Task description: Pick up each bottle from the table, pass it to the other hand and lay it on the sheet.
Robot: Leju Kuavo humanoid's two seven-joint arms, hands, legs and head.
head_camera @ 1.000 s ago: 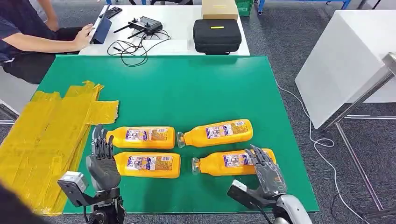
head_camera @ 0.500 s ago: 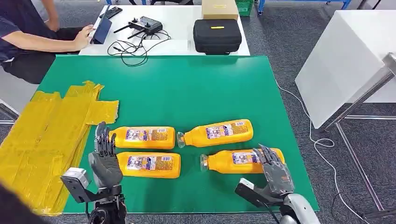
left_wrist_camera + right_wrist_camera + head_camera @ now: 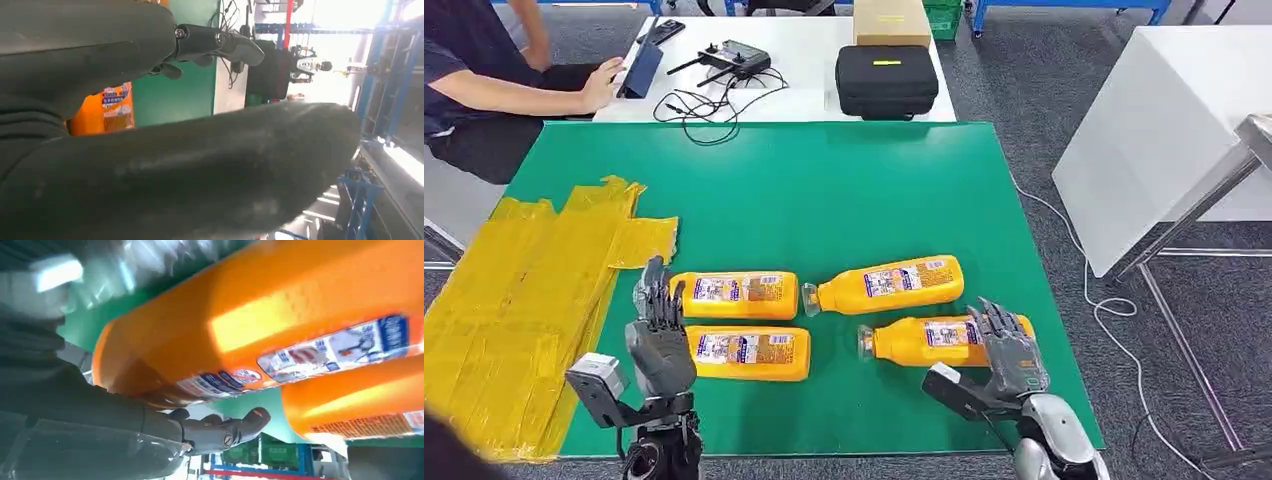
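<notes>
The green surface (image 3: 824, 190) spreads ahead of both robot hands. The crumpled yellow sheet (image 3: 524, 290) covers the surface's edge to the outer side of the left robot hand (image 3: 660, 340).

Four orange bottles lie on their sides in two rows between the robot hands. The near-left bottle (image 3: 746, 353) lies just beside the left robot hand, on its inner side, and the far-left bottle (image 3: 736, 295) lies just beside that hand's fingertips. The far-right bottle (image 3: 889, 284) lies ahead of the right robot hand (image 3: 1010, 360), apart from it. The near-right bottle (image 3: 929, 340) lies under the right robot hand, its cap pointing toward the left robot hand.

The left robot hand stands upright with its fingers apart and holds nothing. The right robot hand rests its fingers over the base end of the near-right bottle; in the right wrist view the bottle's orange body (image 3: 280, 325) lies against the palm with a dark finger (image 3: 225, 430) curling below it, but the grasp is not closed.

Beyond the surface, a white table (image 3: 804, 60) carries a black case (image 3: 887, 78), a controller (image 3: 734, 52) and cables, and a seated person's arm (image 3: 534, 88) reaches to a tablet (image 3: 641, 66).
</notes>
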